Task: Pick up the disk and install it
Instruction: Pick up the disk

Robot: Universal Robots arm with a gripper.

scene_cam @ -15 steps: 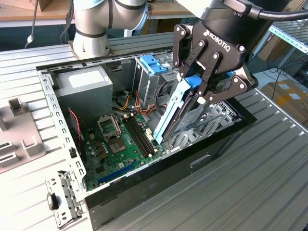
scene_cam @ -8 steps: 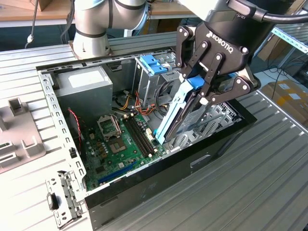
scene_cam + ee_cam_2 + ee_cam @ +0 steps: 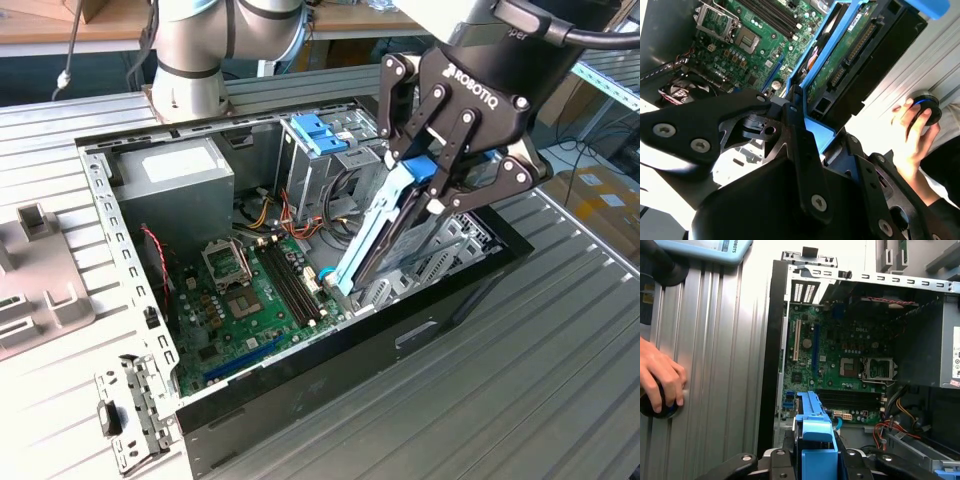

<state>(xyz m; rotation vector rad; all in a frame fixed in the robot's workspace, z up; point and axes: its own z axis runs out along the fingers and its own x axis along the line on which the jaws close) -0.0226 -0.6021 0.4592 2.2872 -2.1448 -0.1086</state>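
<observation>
Gripper (image 3: 428,172) jaws pinch the disk (image 3: 385,235) at its blue-trimmed upper end. The disk is tilted and edge-on, its lower end inside the open case (image 3: 100,200), beside the motherboard (image 3: 240,300). Off to the side, a hand (image 3: 910,135) grips a knob (image 3: 930,107).
</observation>
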